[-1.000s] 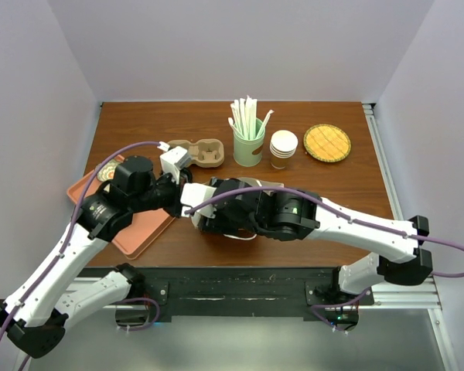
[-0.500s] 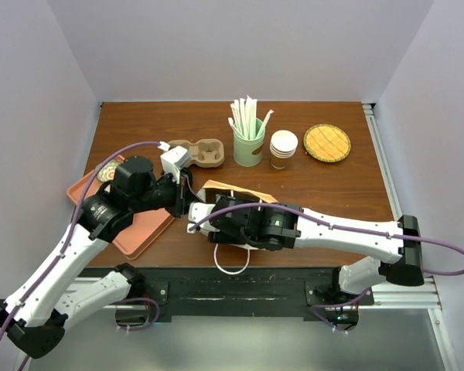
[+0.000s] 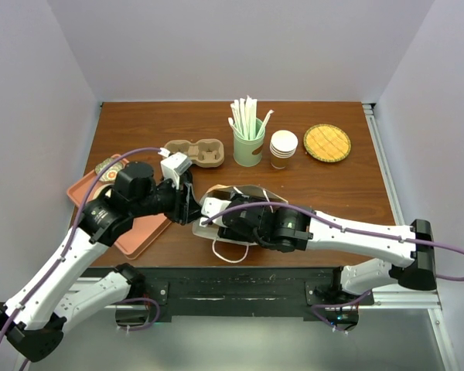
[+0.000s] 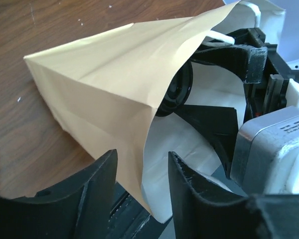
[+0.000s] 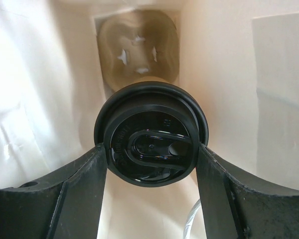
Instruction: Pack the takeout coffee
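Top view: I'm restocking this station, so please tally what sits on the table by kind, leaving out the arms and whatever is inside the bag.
Paper bag: 1
Cardboard cup carrier: 1
Green cup of straws: 1
Stack of paper cups: 1
Yellow woven mat: 1
Orange tray: 1
Patterned disc on the tray: 1
Total: 7

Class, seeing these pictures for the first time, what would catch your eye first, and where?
The black-lidded takeout coffee stands out, gripped by the right gripper inside the pale paper bag. The bag stands upright at the front of the table, with the open left gripper astride its mouth edge.
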Robot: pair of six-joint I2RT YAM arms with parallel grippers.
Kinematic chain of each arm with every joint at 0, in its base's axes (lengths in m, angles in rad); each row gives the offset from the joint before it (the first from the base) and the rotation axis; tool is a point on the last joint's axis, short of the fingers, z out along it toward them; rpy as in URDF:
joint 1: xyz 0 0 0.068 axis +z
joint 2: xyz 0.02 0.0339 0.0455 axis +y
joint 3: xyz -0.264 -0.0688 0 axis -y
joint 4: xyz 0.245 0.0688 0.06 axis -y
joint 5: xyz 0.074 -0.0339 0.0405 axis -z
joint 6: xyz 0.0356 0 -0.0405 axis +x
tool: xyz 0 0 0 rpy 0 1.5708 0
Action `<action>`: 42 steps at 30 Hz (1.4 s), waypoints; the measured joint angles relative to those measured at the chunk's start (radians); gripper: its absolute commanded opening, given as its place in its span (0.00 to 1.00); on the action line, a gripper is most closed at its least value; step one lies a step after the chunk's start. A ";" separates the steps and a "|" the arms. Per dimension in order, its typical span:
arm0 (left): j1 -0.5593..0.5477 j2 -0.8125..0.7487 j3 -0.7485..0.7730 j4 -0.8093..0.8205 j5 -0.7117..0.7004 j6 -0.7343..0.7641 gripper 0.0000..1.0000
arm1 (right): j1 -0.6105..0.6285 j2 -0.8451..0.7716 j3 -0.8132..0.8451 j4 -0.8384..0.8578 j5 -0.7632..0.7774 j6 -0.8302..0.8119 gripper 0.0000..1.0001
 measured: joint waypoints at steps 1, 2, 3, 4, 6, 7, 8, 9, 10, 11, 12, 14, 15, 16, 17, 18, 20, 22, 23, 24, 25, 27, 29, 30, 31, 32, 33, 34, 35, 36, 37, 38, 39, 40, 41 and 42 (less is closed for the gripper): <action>0.000 0.002 0.000 -0.008 -0.007 -0.008 0.49 | 0.000 0.004 0.000 0.000 0.002 0.008 0.41; 0.000 0.005 0.000 -0.018 -0.013 -0.013 0.48 | 0.000 0.006 0.000 0.000 0.005 0.016 0.41; 0.000 0.006 0.000 -0.026 -0.025 -0.019 0.47 | 0.000 0.008 0.000 0.002 0.010 0.023 0.41; 0.000 0.006 0.000 -0.035 -0.038 -0.026 0.47 | 0.000 0.010 -0.001 0.006 0.016 0.031 0.41; 0.000 0.004 0.000 -0.042 -0.060 -0.042 0.47 | 0.000 0.009 -0.004 0.018 0.019 0.040 0.41; 0.000 0.003 0.000 -0.043 -0.069 -0.047 0.47 | 0.000 0.009 -0.007 0.026 0.018 0.042 0.41; 0.000 0.004 0.000 -0.042 -0.075 -0.054 0.47 | 0.000 0.008 -0.013 0.034 0.017 0.044 0.41; 0.000 0.007 0.000 -0.040 -0.079 -0.060 0.47 | 0.000 0.007 -0.019 0.039 0.017 0.044 0.42; 0.000 0.011 0.000 -0.037 -0.080 -0.062 0.47 | 0.000 0.003 -0.029 0.044 0.015 0.044 0.41; 0.000 0.019 -0.001 -0.032 -0.082 -0.064 0.47 | 0.000 -0.003 -0.038 0.046 0.014 0.044 0.41; 0.000 0.027 -0.002 -0.028 -0.085 -0.064 0.47 | 0.000 -0.007 -0.045 0.047 0.013 0.043 0.42; 0.000 0.053 -0.002 -0.014 -0.095 -0.064 0.47 | 0.000 -0.020 -0.058 0.046 0.008 0.043 0.42; 0.000 0.067 -0.003 -0.006 -0.100 -0.063 0.47 | 0.000 -0.027 -0.063 0.046 0.005 0.043 0.42; 0.000 0.079 -0.004 0.000 -0.105 -0.060 0.47 | 0.000 -0.033 -0.067 0.046 0.002 0.043 0.41; 0.000 0.089 -0.004 0.006 -0.109 -0.059 0.47 | 0.000 -0.039 -0.069 0.046 -0.003 0.043 0.41; 0.000 0.097 -0.004 0.014 -0.113 -0.058 0.45 | 0.000 -0.044 -0.070 0.046 -0.007 0.043 0.41; 0.000 0.108 -0.004 0.030 -0.114 -0.055 0.40 | 0.000 -0.051 -0.071 0.046 -0.010 0.044 0.41; 0.000 0.121 -0.004 0.053 -0.112 -0.051 0.18 | 0.000 -0.056 -0.071 0.046 -0.011 0.044 0.41; 0.000 0.127 -0.004 0.063 -0.108 -0.048 0.12 | 0.000 -0.057 -0.071 0.045 -0.011 0.044 0.41; 0.000 0.133 -0.004 0.072 -0.101 -0.040 0.02 | 0.000 -0.058 -0.071 0.046 -0.012 0.044 0.41; 0.000 0.137 -0.004 0.081 -0.093 -0.035 0.00 | 0.000 -0.059 -0.071 0.045 -0.012 0.045 0.41; -0.003 0.135 -0.005 0.096 -0.080 -0.032 0.00 | 0.000 -0.064 -0.074 0.044 -0.012 0.045 0.42; -0.007 0.110 -0.024 0.124 -0.075 -0.034 0.00 | 0.000 -0.080 -0.088 0.044 -0.010 0.043 0.42; -0.011 0.080 -0.048 0.138 -0.072 -0.038 0.00 | 0.000 -0.095 -0.103 0.045 -0.009 0.039 0.42; -0.014 0.042 -0.080 0.161 -0.069 -0.043 0.00 | 0.000 -0.113 -0.125 0.048 -0.008 0.034 0.42; -0.019 -0.004 -0.117 0.186 -0.066 -0.050 0.00 | 0.000 -0.138 -0.151 0.049 -0.009 0.026 0.42; -0.023 -0.048 -0.153 0.201 -0.059 -0.062 0.00 | 0.000 -0.158 -0.173 0.044 -0.009 0.020 0.42; -0.026 -0.085 -0.183 0.216 -0.049 -0.071 0.00 | 0.000 -0.170 -0.184 0.039 -0.009 0.017 0.42; -0.027 -0.106 -0.204 0.230 -0.042 -0.080 0.00 | 0.000 -0.174 -0.187 0.033 -0.008 0.016 0.42; -0.033 -0.132 -0.225 0.243 -0.033 -0.090 0.00 | 0.000 -0.174 -0.187 0.032 -0.008 0.018 0.42; -0.039 -0.143 -0.237 0.250 -0.030 -0.095 0.00 | 0.000 -0.173 -0.187 0.031 -0.009 0.020 0.41; -0.045 -0.154 -0.249 0.260 -0.029 -0.101 0.00 | 0.000 -0.172 -0.187 0.028 -0.008 0.026 0.41; -0.051 -0.164 -0.264 0.265 -0.031 -0.105 0.00 | 0.000 -0.171 -0.187 0.026 -0.007 0.031 0.41; -0.055 -0.169 -0.272 0.267 -0.031 -0.108 0.00 | 0.000 -0.171 -0.187 0.024 -0.005 0.036 0.41; -0.058 -0.172 -0.280 0.266 -0.031 -0.111 0.00 | 0.000 -0.171 -0.187 0.021 0.000 0.042 0.41; -0.059 -0.176 -0.286 0.266 -0.031 -0.113 0.00 | 0.000 -0.171 -0.187 0.018 0.003 0.046 0.41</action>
